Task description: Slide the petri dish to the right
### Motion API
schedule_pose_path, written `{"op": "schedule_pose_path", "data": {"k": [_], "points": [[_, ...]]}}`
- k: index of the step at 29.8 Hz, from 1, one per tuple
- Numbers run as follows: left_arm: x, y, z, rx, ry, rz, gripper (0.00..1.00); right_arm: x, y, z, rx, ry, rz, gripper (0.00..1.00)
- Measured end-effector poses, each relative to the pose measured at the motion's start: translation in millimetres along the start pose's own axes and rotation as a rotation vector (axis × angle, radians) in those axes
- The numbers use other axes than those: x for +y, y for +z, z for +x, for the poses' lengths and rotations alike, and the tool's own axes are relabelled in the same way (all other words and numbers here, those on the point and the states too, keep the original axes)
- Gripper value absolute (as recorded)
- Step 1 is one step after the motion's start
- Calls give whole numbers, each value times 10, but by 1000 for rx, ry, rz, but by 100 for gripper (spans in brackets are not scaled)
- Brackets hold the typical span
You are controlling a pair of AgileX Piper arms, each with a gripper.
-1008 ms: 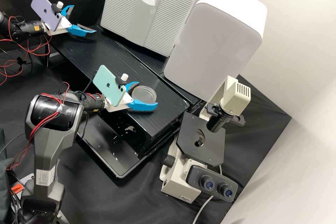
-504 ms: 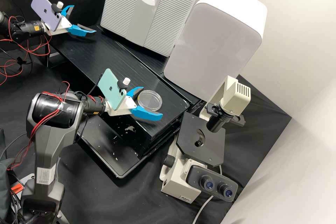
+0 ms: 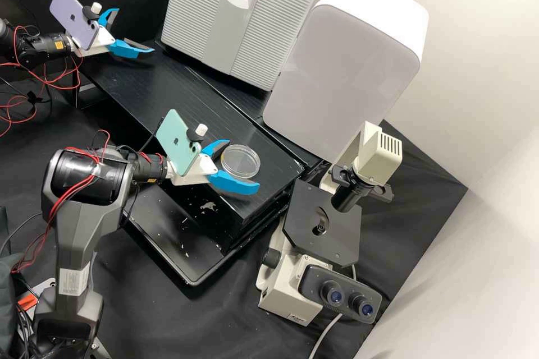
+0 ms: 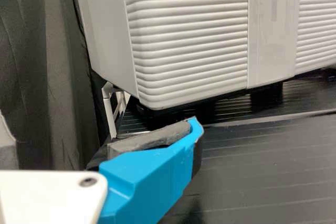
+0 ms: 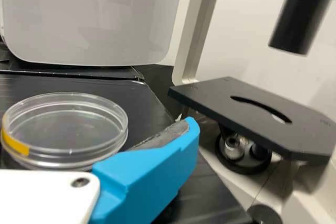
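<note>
High view: we see the petri dish (image 3: 240, 161) on the bench (image 3: 168, 87) near the microscope (image 3: 292, 286), between the parted fingers of our right gripper (image 3: 242, 163), while our left gripper (image 3: 135, 30), also parted, hangs well away from the microscope.

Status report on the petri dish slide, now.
Right gripper open, fingers flanking petri dish. Left gripper open, at platform's far end. Petri dish near platform edge, microscope just beyond.

right arm (image 3: 84, 190): near side, elbow housing raised, wrist about level.
right gripper (image 3: 242, 164): fingers spread wide, set low.
left arm (image 3: 33, 45): far side, wrist level.
left gripper (image 3: 135, 31): fingers apart, seemingly as wide.
</note>
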Motion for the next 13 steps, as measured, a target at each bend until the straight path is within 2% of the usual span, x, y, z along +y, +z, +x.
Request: {"op": "schedule_pose_path", "data": {"k": [4, 7, 9, 13], "points": [[0, 0, 0, 0, 0, 0, 100, -32, 59, -76, 50, -4, 59, 100], [0, 0, 0, 0, 0, 0, 100, -26, 65, -132, 113, -12, 116, 100], [0, 0, 0, 0, 0, 0, 100, -33, 68, -151, 147, -18, 134, 100], [0, 0, 0, 0, 0, 0, 100, -34, 51, -174, 194, -26, 144, 100]]}}
